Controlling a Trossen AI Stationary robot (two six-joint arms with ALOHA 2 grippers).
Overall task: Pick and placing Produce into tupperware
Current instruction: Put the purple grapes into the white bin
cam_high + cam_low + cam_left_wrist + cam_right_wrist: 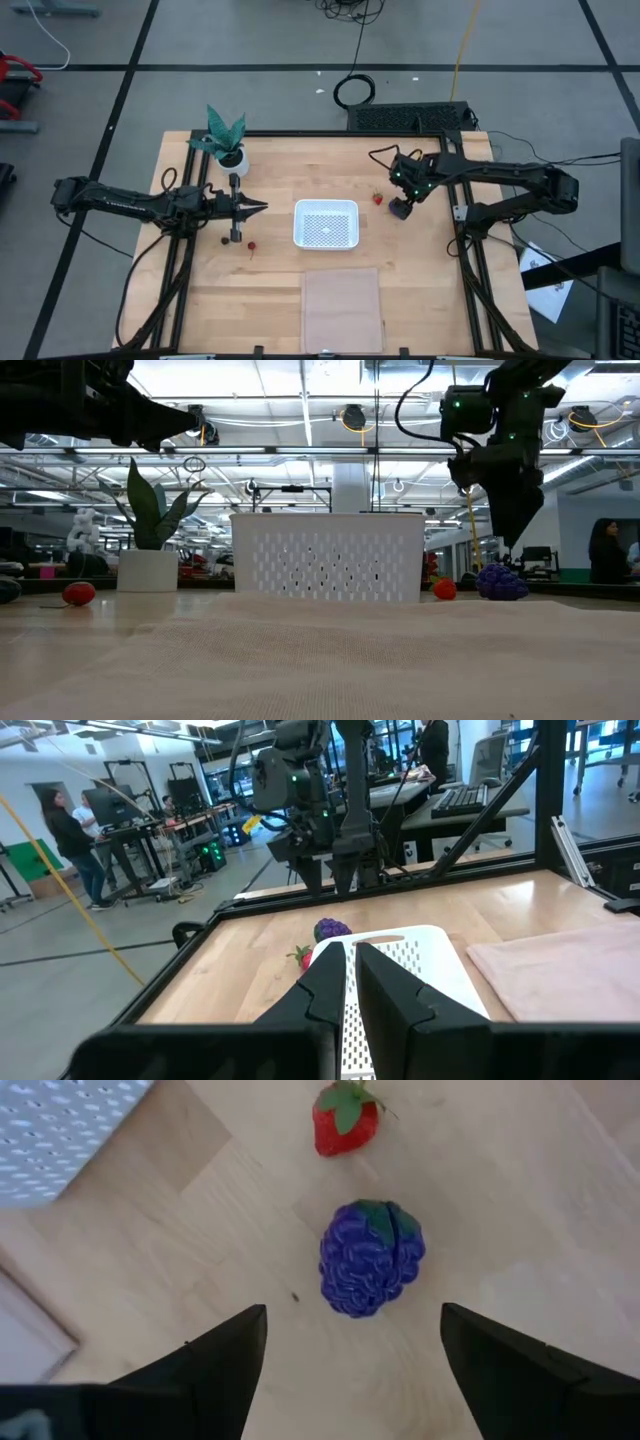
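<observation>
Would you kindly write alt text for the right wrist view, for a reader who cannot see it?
The right gripper, fingers spread wide, hovers over a purple lumpy toy fruit with a green top lying on the wooden table. A red toy strawberry lies just beyond it, apart from it, and a corner of the white tupperware shows at the edge.

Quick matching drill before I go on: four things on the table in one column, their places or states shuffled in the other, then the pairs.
1. purple cluster
2. white container
3. potted plant
4. left gripper

A. table centre, nothing visible inside
B. far-left area of the table, upright
C. on the wood below the open right gripper, beside a strawberry
D. hovering left of the container, fingers close together

Pairs: 1-C, 2-A, 3-B, 4-D
</observation>
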